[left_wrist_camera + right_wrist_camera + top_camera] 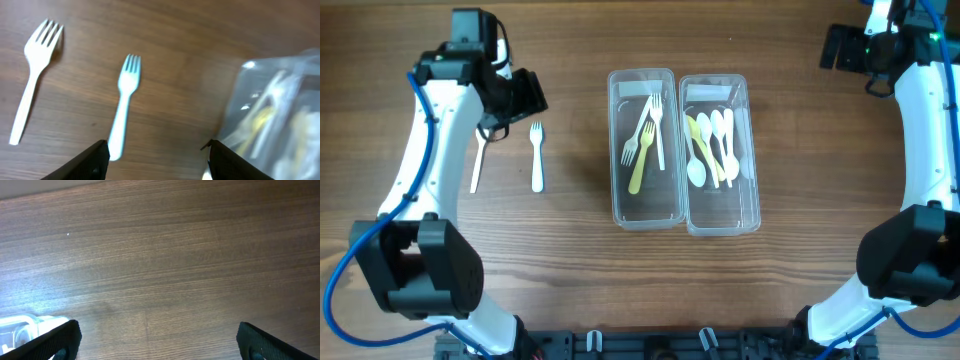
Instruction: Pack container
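Two clear containers stand side by side mid-table. The left container [645, 205] holds several forks, and the right container [722, 215] holds several spoons. Two loose forks lie on the wood at the left: a white fork [536, 156] [125, 97] and a cream fork [477, 168] [31, 82], partly under my left arm. My left gripper [524, 97] [157, 162] hovers above and behind them, open, with nothing between its fingers. The left container [275, 105] shows blurred at the right of the left wrist view. My right gripper [841, 46] [160, 342] is open over bare wood at the far right.
A corner of a clear container [20, 326] shows at the lower left of the right wrist view. Bare wooden table [570, 280] lies around the containers and along the front edge.
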Tool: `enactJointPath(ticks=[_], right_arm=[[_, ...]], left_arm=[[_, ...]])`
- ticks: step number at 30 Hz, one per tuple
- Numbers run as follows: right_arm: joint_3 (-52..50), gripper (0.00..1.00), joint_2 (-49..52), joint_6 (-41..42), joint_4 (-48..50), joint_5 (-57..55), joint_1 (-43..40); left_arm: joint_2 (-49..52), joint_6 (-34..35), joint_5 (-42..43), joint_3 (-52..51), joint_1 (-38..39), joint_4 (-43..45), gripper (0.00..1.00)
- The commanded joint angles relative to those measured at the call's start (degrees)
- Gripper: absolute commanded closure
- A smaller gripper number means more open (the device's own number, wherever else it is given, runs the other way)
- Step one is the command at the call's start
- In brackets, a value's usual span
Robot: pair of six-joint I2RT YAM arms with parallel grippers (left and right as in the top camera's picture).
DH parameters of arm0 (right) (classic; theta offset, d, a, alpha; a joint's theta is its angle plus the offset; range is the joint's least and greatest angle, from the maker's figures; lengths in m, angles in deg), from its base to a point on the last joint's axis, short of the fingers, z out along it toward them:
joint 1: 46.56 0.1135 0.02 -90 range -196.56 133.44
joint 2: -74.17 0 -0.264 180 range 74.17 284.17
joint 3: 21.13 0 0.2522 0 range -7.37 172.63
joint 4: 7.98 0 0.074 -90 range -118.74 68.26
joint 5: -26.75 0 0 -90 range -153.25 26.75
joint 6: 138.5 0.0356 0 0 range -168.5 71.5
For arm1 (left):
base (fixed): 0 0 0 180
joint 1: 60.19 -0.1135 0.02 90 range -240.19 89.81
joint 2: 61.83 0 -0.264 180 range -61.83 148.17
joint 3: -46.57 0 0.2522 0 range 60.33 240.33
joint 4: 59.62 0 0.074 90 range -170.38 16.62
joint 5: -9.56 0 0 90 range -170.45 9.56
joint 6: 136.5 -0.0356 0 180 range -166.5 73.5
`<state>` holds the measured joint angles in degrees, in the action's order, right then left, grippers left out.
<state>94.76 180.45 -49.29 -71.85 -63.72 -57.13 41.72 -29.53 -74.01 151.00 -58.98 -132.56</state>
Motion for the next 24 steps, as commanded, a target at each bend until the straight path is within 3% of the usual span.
enactJointPath(ticks=[1,12,20,24], right_arm=[[0.6,0.0,-0.7,-0.7,0.1,-0.4,0.2],[0.6,0.0,-0.7,-0.7,0.1,-0.4,0.2],[0.6,0.0,-0.7,-0.7,0.1,-0.4,0.2],[0.6,0.0,-0.7,-0.7,0.1,-0.4,0.2]], left_arm=[[2.4,-1.6,-5.9,-6.0,0.2,1.7,0.34],[10.0,-1.6,-5.9,-14.7,0.2,13.1,0.34],[14.8,-1.6,-5.9,-14.7,0.3,19.3,0.41],[16.7,-1.8,-5.9,-14.7,0.4,19.2,0.51]])
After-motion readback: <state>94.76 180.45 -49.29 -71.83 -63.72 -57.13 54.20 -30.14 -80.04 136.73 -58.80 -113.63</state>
